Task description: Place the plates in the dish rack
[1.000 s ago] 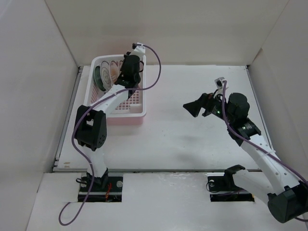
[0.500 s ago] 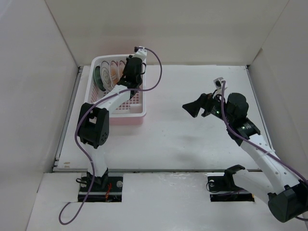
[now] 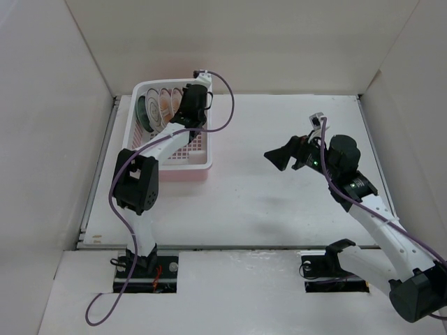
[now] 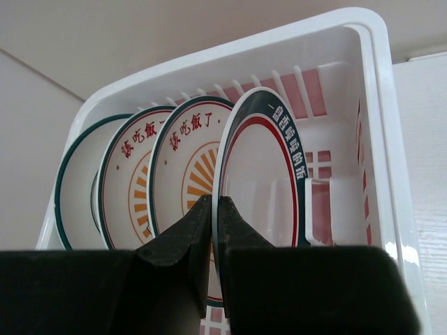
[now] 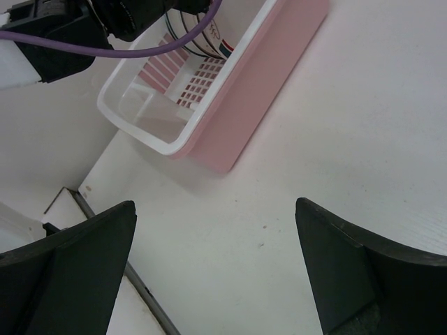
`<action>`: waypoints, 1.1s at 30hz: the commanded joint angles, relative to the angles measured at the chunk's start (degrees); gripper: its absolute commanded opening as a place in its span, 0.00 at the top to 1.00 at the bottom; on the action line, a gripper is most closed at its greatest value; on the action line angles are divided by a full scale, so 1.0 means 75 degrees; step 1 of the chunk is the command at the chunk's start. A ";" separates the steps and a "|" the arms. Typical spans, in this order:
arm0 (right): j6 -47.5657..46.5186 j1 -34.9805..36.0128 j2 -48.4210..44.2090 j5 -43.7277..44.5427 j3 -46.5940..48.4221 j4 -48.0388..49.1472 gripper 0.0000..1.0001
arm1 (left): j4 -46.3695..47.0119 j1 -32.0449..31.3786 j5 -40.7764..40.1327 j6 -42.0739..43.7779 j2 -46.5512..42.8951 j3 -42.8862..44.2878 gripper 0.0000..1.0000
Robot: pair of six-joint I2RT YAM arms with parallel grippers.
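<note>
On the rightmost plate's rim, the left hand (image 4: 214,206) is closed.

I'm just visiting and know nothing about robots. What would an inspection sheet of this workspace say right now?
Surface: white table, looks clean.
Job's things: pink dish rack at the far left; at least four plates standing upright inside, side by side.
Clutter: nothing seen.
Grippers: left end effector shut on the rim of a plate; right end effector open, holding nothing, above the table.
Cables: a purple cable runs along each arm.
Surroundings: plain white walls on three sides.
</note>
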 commanded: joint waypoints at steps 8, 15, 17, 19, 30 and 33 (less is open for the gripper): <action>-0.0109 0.0083 -0.0092 -0.0057 0.0058 0.0297 0.00 | -0.0581 0.0078 0.0336 -0.0882 -0.0190 0.0163 0.72; -0.0109 0.0083 -0.0233 -0.0057 0.0058 0.0297 0.00 | -0.0721 0.0078 0.0406 -0.0883 -0.0366 0.0186 0.55; -0.0109 0.0083 -0.0233 -0.0057 0.0058 0.0297 0.00 | -0.0791 0.0078 0.0476 -0.0883 -0.0530 0.0256 0.55; -0.0109 0.0083 -0.0233 -0.0057 0.0058 0.0297 0.00 | -0.0861 0.0008 0.0476 -0.0813 -0.0705 0.0338 0.53; -0.0109 0.0083 -0.0092 -0.0057 0.0058 0.0297 0.00 | -0.1166 -0.0367 0.0044 -0.0730 -0.1689 0.0864 0.02; -0.0273 0.0083 -0.0092 0.0036 0.0058 0.0297 0.00 | -0.1949 -0.0437 -0.0308 -0.1244 -0.2029 0.1204 0.00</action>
